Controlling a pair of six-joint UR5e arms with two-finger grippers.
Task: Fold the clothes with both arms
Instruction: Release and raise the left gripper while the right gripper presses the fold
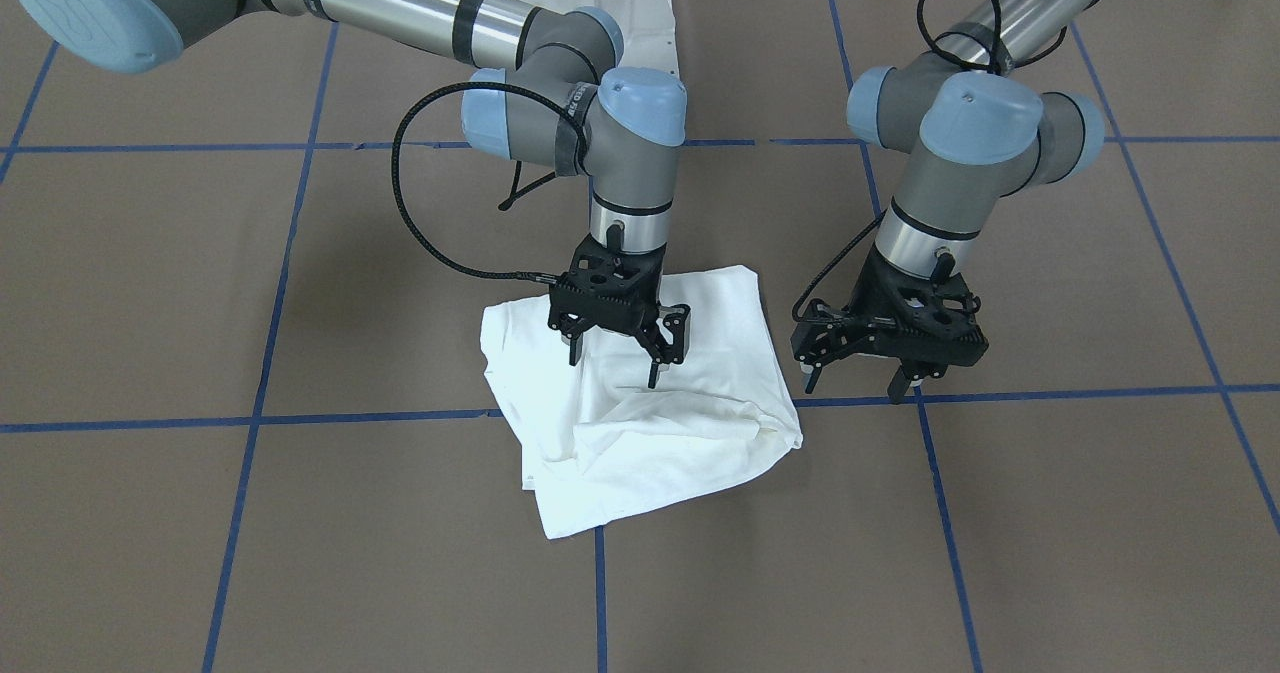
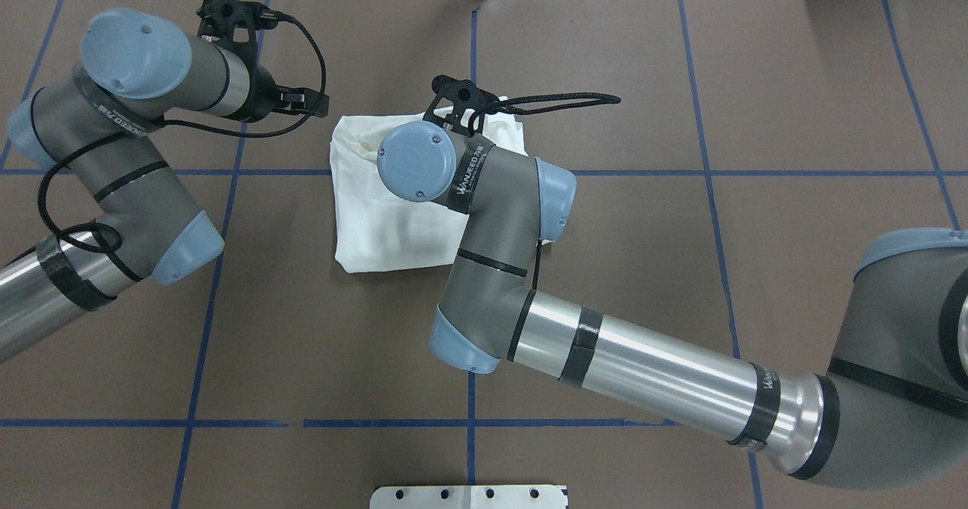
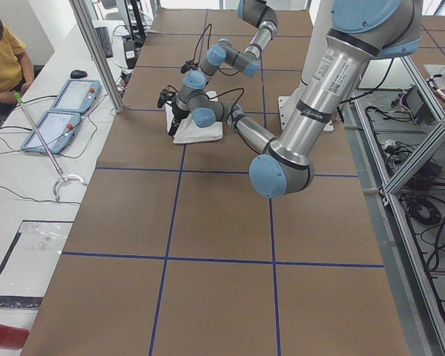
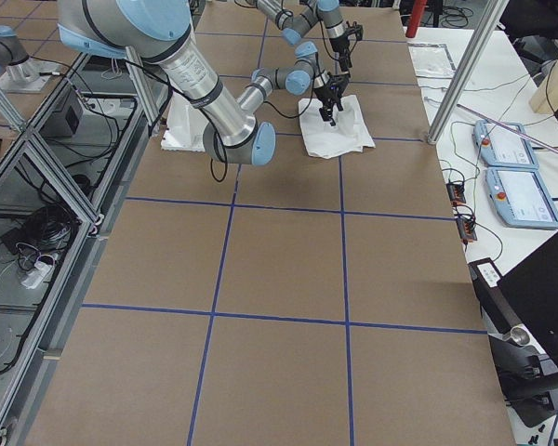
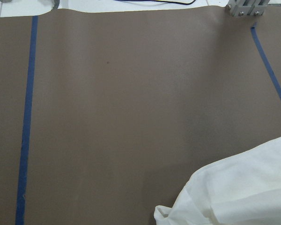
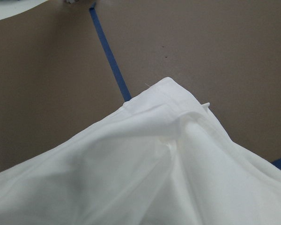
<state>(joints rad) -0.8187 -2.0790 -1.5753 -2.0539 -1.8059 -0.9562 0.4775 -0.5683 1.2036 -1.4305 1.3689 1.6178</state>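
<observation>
**Garment.** The white shirt (image 1: 680, 423) lies near the middle of the brown table (image 1: 150, 283) as a compact folded bundle. It covers a crossing of the blue tape lines (image 1: 300, 418). The outline is a rough four-sided shape, nearly as deep as it is wide, and any long axis is faint. It is turned askew to the tape grid, with one corner pointing toward the operators' side. The half toward the operators is rumpled, with raised folds; the half toward the robot lies flatter. Which way the neckline faces cannot be told.

**Right gripper** (image 1: 615, 358). It stands over the shirt, pointing down, with the jaws parted wide and nothing between them. The fingertips (image 1: 655, 378) are several centimetres above the cloth. Its wrist view shows only a folded corner of the shirt and the table.

**Left gripper** (image 1: 855, 385). It hangs over bare table just beside the shirt's edge on the robot's left. The jaws are spread and hold nothing.
</observation>
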